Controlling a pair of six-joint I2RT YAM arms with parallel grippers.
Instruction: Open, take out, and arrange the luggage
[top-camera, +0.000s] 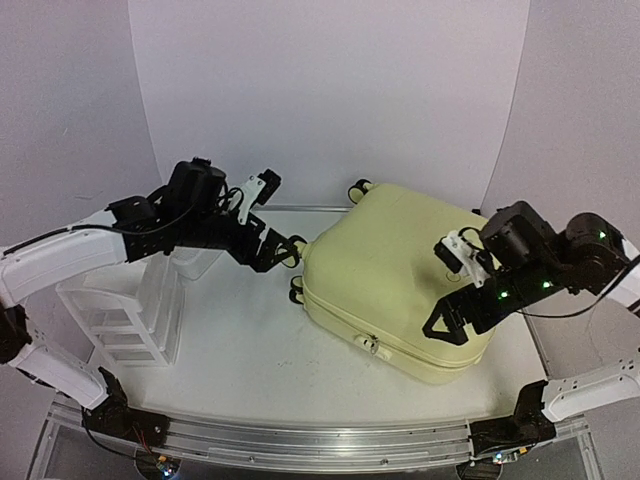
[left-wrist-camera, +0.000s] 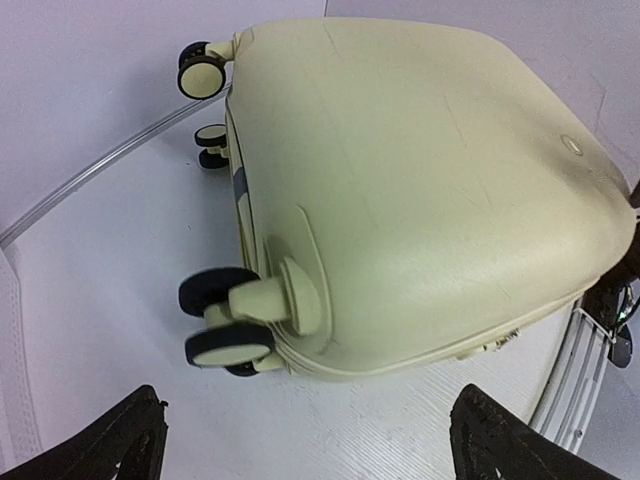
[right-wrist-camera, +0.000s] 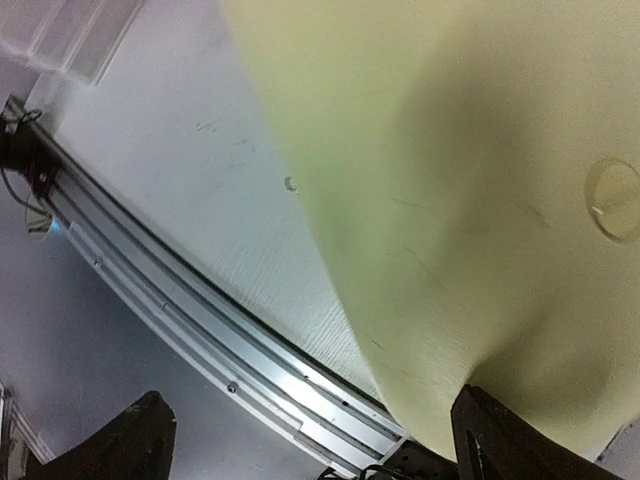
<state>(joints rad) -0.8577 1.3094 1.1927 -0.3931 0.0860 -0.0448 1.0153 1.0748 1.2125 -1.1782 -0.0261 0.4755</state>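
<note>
luggage (top-camera: 400, 270) seemingly shut, left wrist shows wheels (left-wrist-camera: 228, 344)

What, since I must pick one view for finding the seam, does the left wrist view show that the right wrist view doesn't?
Only the left wrist view: black-and-cream caster wheels, the seam line under the shell's edge, and what looks like a small zipper pull.
Only the right wrist view: a corner of a stepped white plastic drawer organiser.
Both: the closed pale yellow hard-shell suitcase, its round embossed disc, the white table, the silver rail, and an open, empty pincer, the left pincer or the right pincer.
</note>
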